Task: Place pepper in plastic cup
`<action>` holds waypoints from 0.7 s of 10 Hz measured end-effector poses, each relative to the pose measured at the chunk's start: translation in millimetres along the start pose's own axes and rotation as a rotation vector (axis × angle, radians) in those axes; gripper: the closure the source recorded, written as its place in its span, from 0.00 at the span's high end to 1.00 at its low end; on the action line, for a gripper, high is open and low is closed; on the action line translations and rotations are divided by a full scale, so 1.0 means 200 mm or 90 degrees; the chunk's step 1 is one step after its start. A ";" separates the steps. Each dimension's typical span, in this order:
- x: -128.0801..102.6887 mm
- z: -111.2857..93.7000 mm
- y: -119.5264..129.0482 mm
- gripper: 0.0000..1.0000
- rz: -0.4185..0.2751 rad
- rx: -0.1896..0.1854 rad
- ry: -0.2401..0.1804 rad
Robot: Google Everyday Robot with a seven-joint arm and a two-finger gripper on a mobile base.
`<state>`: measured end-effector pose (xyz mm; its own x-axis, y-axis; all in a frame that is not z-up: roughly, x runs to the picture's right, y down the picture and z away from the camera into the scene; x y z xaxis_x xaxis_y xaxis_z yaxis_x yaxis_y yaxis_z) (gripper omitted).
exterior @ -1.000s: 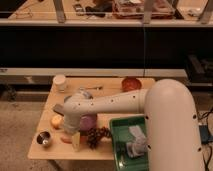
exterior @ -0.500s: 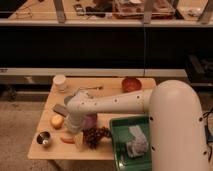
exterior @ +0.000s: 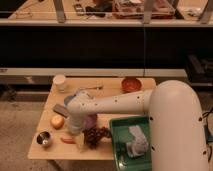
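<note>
The plastic cup (exterior: 60,82) is a small white cylinder standing upright at the table's back left corner. A slim red-orange piece that looks like the pepper (exterior: 67,140) lies near the table's front edge, between the metal cup and the grapes; part of it is hidden by the arm. My gripper (exterior: 75,132) points down at the front left of the table, right above and beside the pepper, next to the purple bowl (exterior: 90,122). It is far from the plastic cup.
A round yellow-orange fruit (exterior: 57,121) and a shiny metal cup (exterior: 44,139) sit at the front left. Dark grapes (exterior: 98,135) lie by the purple bowl. A red bowl (exterior: 131,84) is at the back right, a utensil (exterior: 93,88) at the back, and a green tray (exterior: 120,150) at the front right.
The arm's wrist end has shifted slightly right and toward the table's front. The objects on the table have not moved.
</note>
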<state>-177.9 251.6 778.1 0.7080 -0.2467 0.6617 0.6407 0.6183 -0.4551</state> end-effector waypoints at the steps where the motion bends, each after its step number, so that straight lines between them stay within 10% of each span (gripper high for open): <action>1: 0.03 -0.01 0.04 0.80 0.006 -0.003 0.003; 7: 0.11 -0.04 0.15 0.80 0.037 0.000 0.005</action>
<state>-140.6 257.3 774.8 0.7467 -0.2153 0.6294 0.5979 0.6320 -0.4931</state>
